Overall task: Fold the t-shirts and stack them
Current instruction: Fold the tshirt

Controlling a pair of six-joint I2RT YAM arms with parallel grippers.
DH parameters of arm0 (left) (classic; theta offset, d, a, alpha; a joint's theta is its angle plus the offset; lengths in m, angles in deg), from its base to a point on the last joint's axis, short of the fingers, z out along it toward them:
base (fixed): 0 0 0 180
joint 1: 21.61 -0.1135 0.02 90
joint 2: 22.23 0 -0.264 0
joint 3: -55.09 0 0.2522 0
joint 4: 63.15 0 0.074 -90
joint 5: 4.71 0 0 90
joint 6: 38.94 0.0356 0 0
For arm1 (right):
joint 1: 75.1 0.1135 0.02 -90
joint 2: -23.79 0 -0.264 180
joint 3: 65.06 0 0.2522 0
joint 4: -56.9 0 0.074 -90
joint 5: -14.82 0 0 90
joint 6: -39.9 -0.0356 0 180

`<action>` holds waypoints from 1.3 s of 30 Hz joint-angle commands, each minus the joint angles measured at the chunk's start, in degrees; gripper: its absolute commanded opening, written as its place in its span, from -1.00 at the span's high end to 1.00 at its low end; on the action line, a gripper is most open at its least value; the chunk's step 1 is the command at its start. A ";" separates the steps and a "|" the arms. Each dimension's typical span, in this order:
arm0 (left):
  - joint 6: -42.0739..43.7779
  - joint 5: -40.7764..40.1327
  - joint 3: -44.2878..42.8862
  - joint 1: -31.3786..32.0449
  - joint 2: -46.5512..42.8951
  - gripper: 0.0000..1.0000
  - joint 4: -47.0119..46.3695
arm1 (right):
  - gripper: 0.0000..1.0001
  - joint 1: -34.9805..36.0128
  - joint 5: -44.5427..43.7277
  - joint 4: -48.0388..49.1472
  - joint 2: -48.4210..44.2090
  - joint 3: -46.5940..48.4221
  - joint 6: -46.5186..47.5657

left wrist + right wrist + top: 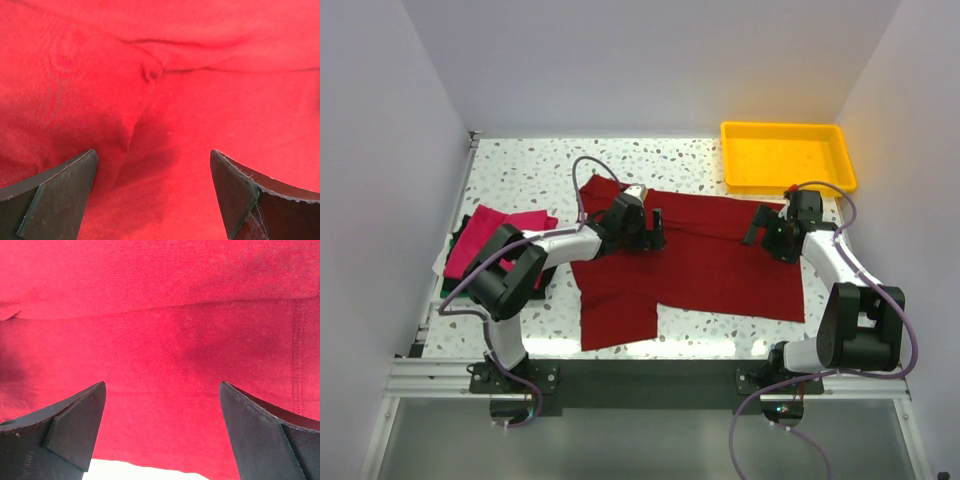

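The crimson t-shirt (pixel 720 270) lies spread mid-table. The left gripper (pixel 656 229) and right gripper (pixel 756 226) sit over it, jaws wide apart, holding nothing. The pink t-shirt (pixel 480 238) lies folded at the left.

White link shells on left arm (pixel 510 275) and right arm (pixel 855 320), with bulky black joint housings between. Lilac-grey cables (pixel 577 180) looping from black bolted bases (pixel 505 380) to wrists. Mostly black on left tool (pixel 657 230) and right tool (pixel 756 226). Wedge-shaped matte fingers (pixel 55 200), scuffed along the edges.
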 commanded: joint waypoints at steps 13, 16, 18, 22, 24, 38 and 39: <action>2.49 0.59 0.85 1.62 -5.19 -1.00 1.01 | -0.97 -0.10 -3.39 -0.09 2.39 4.26 -1.56; 4.25 -3.28 -1.17 1.45 -8.88 -1.00 3.82 | -0.97 -0.10 -2.07 2.19 4.58 6.72 -0.61; 4.87 -5.30 -2.14 0.92 -9.86 -1.00 4.35 | -0.97 -0.02 -2.94 2.55 7.38 8.66 0.01; 5.22 -4.96 -3.81 -2.59 -8.74 -1.00 4.36 | -0.97 -0.10 -4.70 3.43 12.66 13.57 1.86; 5.13 -3.21 -5.13 -5.66 -7.24 -1.00 3.92 | -0.97 -0.02 -4.97 3.43 14.86 14.90 2.21; 5.75 -5.39 -8.91 -12.09 5.07 -1.00 2.16 | -0.97 -0.28 -8.84 2.73 29.54 22.81 6.34; 5.75 -5.22 -9.00 -12.44 5.86 -1.00 2.25 | -0.97 -0.37 -8.84 3.16 29.90 23.08 6.78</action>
